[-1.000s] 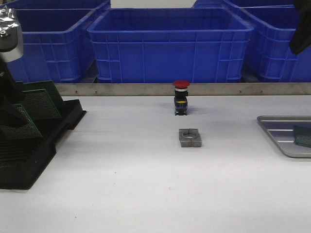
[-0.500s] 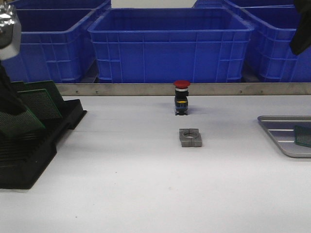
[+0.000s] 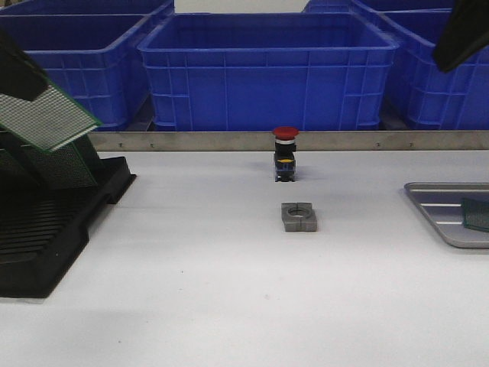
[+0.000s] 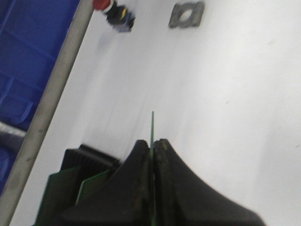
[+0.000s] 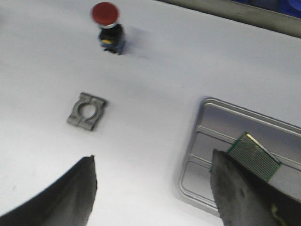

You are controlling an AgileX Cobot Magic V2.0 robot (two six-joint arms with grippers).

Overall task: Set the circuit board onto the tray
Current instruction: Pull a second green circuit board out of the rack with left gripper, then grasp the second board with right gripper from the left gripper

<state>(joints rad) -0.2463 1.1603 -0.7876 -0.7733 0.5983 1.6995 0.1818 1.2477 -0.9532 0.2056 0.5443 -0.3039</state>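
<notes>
At the left edge of the front view, the left gripper (image 4: 152, 153) pinches a green circuit board (image 3: 44, 116) between closed jaws, tilted above the black rack (image 3: 53, 225). At right, the tray (image 3: 437, 200) holds another board (image 3: 475, 215). The right gripper (image 5: 153, 188) hangs wide open, empty. Farther back stand a metal bracket (image 3: 299, 216) and red button (image 3: 285, 152).

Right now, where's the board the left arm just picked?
In the front view it's at far left: the circuit board is pinched in the left end effector, tilted in the air above the black rack.
</notes>
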